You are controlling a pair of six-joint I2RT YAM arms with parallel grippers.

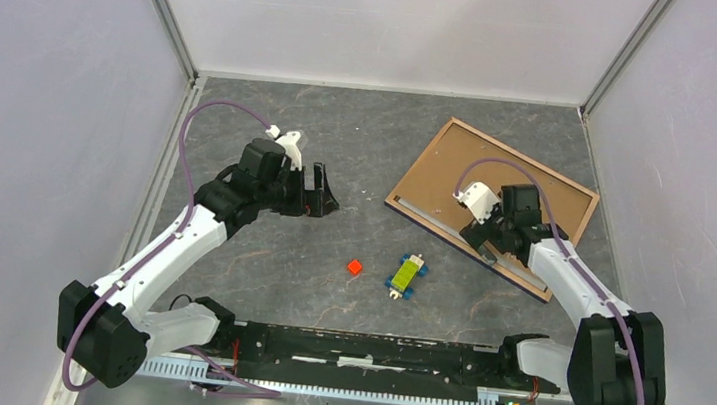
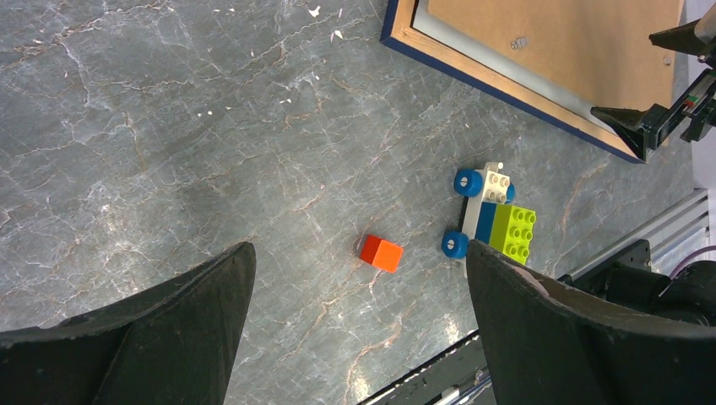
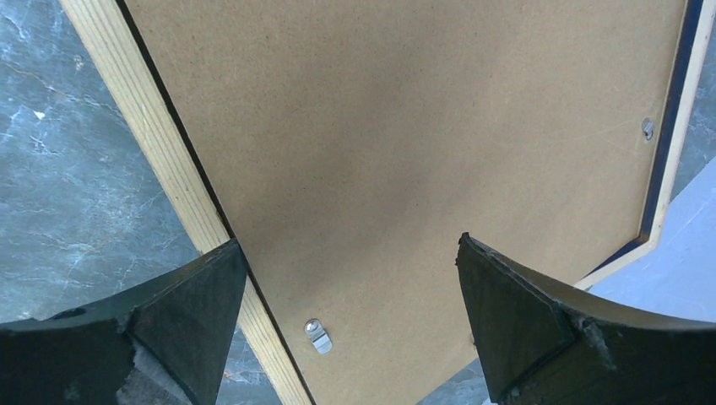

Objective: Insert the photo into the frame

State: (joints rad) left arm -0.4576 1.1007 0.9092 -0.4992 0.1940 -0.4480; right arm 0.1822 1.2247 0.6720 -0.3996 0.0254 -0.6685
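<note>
The frame (image 1: 421, 162) lies face down toward the counter's far right corner, skewed to its edges, with a brown backing board (image 1: 448, 177) that leaves a pale strip bare along the front rim and a small metal clip (image 3: 318, 335) at the rim. The photo shows in none of the 3 views. The frame looks stiff, light and flat to the counter, so its outer rim seems the best hold. The right arm (image 1: 568, 275) reaches forward, jaws spread above the board. The left arm (image 1: 180, 239) is raised toward the counter's left side, jaws spread over bare counter.
</note>
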